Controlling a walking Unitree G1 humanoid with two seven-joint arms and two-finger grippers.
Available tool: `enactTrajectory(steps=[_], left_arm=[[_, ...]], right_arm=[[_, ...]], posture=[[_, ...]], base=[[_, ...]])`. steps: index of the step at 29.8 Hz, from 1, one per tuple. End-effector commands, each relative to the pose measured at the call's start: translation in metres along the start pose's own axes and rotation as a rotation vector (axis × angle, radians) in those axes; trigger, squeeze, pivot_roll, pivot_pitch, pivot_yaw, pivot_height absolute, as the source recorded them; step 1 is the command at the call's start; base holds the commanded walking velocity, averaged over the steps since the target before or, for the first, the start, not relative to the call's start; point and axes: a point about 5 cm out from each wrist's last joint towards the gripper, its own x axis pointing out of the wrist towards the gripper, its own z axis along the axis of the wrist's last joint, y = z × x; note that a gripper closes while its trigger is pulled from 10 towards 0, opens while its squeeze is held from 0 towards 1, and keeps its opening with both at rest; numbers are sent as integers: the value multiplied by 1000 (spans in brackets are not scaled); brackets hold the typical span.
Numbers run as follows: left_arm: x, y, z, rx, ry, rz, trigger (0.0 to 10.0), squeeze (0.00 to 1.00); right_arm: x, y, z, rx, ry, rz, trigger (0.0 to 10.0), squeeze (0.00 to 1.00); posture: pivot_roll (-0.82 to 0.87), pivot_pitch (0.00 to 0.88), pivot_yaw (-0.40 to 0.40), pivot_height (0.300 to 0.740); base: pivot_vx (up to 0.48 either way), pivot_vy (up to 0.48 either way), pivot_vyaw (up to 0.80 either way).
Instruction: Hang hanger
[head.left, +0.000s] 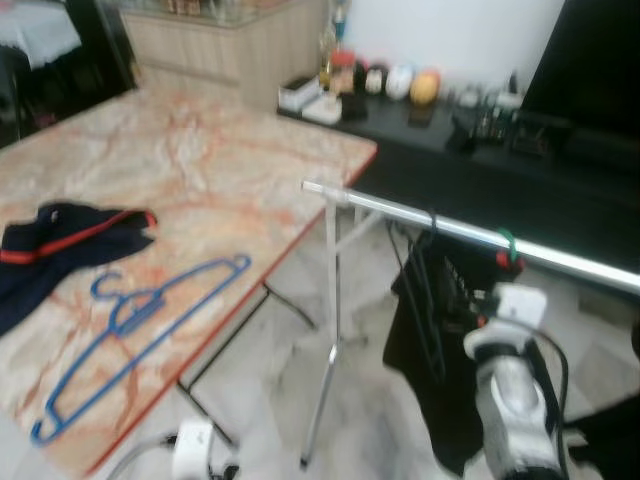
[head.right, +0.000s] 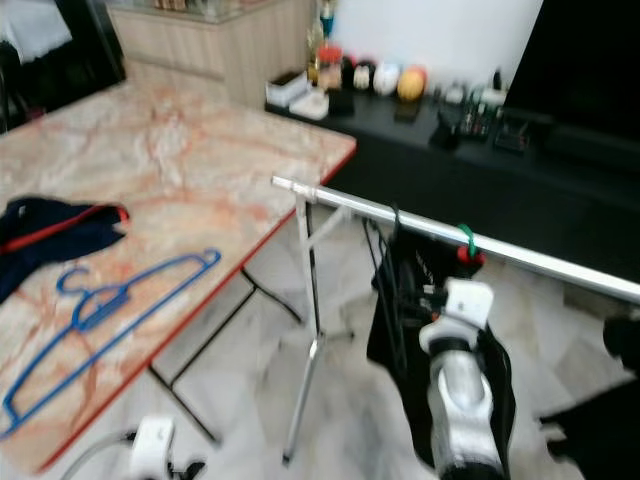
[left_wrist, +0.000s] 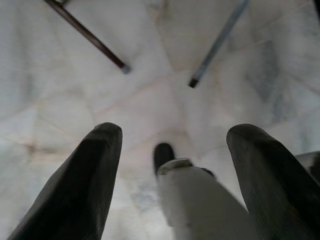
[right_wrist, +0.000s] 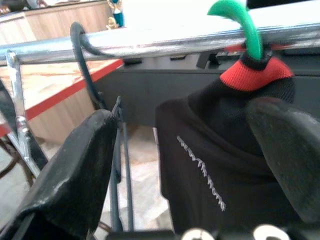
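A blue hanger (head.left: 140, 335) lies flat on the marble table (head.left: 220, 160), beside a navy garment with red trim (head.left: 60, 240). To the right stands a chrome rail (head.left: 430, 218). From it hangs a black garment with a red collar (right_wrist: 215, 165) on a green hanger hook (right_wrist: 241, 20). A black hanger (right_wrist: 82, 55) hooks on the same rail. My right gripper (right_wrist: 186, 112) is open, raised just below the rail and close in front of the black garment. My left gripper (left_wrist: 176, 131) is open, hanging low over the floor and holding nothing.
The rack's chrome leg (head.left: 325, 350) stands on the pale tiled floor next to the table's red edge. A low black cabinet (head.left: 480, 180) with several small items runs behind the rail. A dark table leg (left_wrist: 87, 35) shows in the left wrist view.
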Motion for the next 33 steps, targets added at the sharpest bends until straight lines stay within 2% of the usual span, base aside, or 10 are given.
enactTrajectory(steps=[1,9,16,22,24,27,33], left_arm=[[-3,8,-11,0,41,24,10000,0],[-4,8,-14,10,54,22,10000,0],[-5,10,-18,15,75,28,10000,0],[-5,10,-20,17,83,30,10000,0],[-5,10,-19,21,81,27,10000,0],[-5,10,-19,24,80,25,10000,0],[-5,9,-18,23,76,22,10000,0]], right_arm=[[1,4,1,13,-6,3,10000,0],[6,-4,11,-4,-31,-27,10000,0],[4,-16,15,-27,-45,-74,10000,0],[3,-24,9,-38,-1,-104,10000,0],[8,-21,4,-53,60,-39,10000,0],[11,-18,1,-67,96,-3,10000,0],[21,-19,0,-88,140,19,10000,0]], posture=[[-6,0,14,740],[-8,0,15,740],[-10,0,16,740],[-11,0,16,740],[-14,0,17,740],[-15,0,18,740],[-8,0,15,740]], base=[[0,0,0],[0,0,0],[0,0,0],[0,0,0],[0,0,0],[0,0,0],[0,0,0]])
